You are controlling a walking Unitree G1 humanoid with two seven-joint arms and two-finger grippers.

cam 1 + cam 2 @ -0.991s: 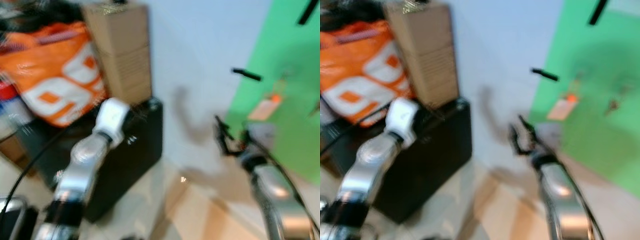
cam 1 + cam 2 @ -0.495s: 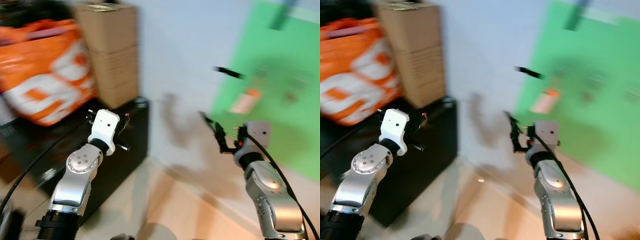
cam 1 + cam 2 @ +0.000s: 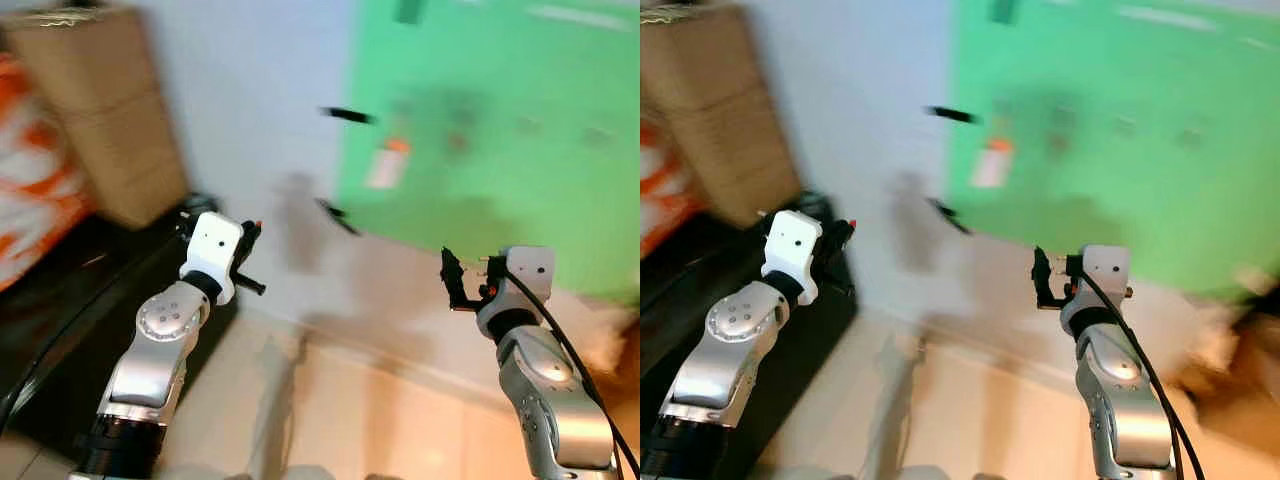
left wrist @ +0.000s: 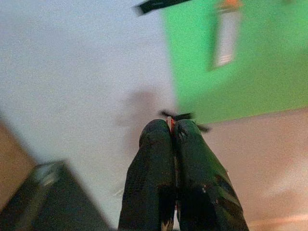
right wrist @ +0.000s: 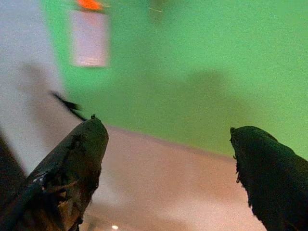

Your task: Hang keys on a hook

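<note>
My left gripper (image 4: 172, 127) is shut, and a thin red-orange sliver (image 4: 171, 124) shows between its tips; too little of it shows to tell what it is. In the blurred eye views the left gripper (image 3: 250, 248) is raised toward the pale wall. My right gripper (image 5: 164, 126) is open with nothing between its fingers, and it (image 3: 452, 280) is held up before the green panel (image 3: 500, 150). A strip of black tape is stuck to the wall at the panel's left edge, and a second one (image 3: 337, 216) lower down. A white tag with an orange top (image 3: 383, 165) hangs on the panel.
A tall cardboard box (image 3: 100, 110) stands at the left on a black case (image 3: 60, 330), with an orange bag (image 3: 25, 190) beside it. Pale floor (image 3: 330, 410) runs to the wall's foot. A brown shape (image 3: 1230, 380) lies low at the right.
The camera has swung to the right: box and orange bag slid left and the green panel now takes up much of the picture. Both arms hold the same raised pose.
</note>
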